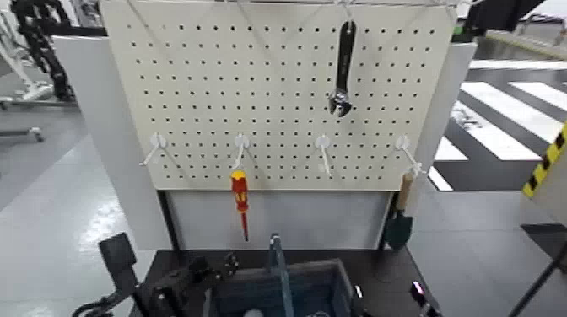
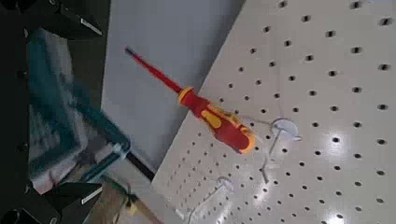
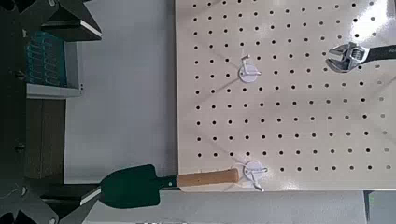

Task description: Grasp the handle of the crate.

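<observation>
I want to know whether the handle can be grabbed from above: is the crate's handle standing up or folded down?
Standing up. In the head view the handle rises as a thin bar above the crate walls, across its middle.

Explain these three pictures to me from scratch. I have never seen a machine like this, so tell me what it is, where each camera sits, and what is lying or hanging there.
This is a two-armed robot with a head camera and one camera on each wrist. The wide picture is the head's view, looking forward and down. It shows a pegboard with white hooks; on it hang a black wrench, a red-and-yellow screwdriver and a small green trowel. Below stands the blue-grey crate, with its thin handle rising across the middle.

The left end effector is beside the crate on the robot's left; the right end effector barely shows at the picture's lower edge. Neither holds anything that I can see, and the handle is not yet grasped.

The left wrist picture shows the screwdriver and the crate; the right wrist picture shows the trowel, the wrench and a corner of the crate.
</observation>
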`<act>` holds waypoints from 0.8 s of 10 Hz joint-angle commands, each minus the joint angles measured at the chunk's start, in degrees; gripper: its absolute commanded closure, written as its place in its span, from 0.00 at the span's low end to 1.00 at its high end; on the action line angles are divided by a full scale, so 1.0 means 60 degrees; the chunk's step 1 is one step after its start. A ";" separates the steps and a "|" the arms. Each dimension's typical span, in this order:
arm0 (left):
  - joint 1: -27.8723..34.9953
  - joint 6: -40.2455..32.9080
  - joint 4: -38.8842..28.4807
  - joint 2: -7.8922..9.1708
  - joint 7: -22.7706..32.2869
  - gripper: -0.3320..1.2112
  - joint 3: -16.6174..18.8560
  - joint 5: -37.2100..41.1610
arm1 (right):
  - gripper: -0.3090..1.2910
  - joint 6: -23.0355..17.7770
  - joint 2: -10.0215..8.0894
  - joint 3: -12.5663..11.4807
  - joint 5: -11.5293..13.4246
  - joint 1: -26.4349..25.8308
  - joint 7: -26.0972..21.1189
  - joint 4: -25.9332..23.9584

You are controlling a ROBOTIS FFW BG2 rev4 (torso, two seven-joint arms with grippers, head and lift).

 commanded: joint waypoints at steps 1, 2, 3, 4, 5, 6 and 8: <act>-0.0783 0.1627 0.0785 0.0298 -0.0432 0.30 -0.0230 0.2118 | 0.29 0.0000 0.0000 0.0022 -0.0022 -0.0004 0.0000 0.0008; -0.0857 0.1993 0.0990 0.0372 -0.0285 0.30 -0.0245 0.2806 | 0.29 0.0000 0.0000 0.0022 -0.0022 -0.0004 0.0000 0.0008; -0.0974 0.2242 0.1341 0.0430 -0.0271 0.30 -0.0362 0.3583 | 0.29 0.0000 0.0015 0.0022 -0.0022 -0.0004 0.0000 0.0008; -0.1223 0.2652 0.1752 0.0474 -0.0329 0.30 -0.0479 0.4213 | 0.29 -0.0029 0.0030 0.0022 -0.0036 0.0011 0.0000 0.0023; -0.1516 0.2945 0.2176 0.0577 -0.0432 0.30 -0.0714 0.4901 | 0.29 -0.0044 0.0030 0.0022 -0.0051 0.0011 0.0000 0.0023; -0.1823 0.3282 0.2499 0.0665 -0.0534 0.30 -0.0875 0.5297 | 0.29 -0.0029 0.0030 0.0037 -0.0051 0.0011 0.0000 0.0023; -0.2248 0.3780 0.2997 0.0723 -0.0593 0.30 -0.1080 0.5883 | 0.29 -0.0073 0.0044 0.0051 -0.0080 0.0011 0.0000 0.0052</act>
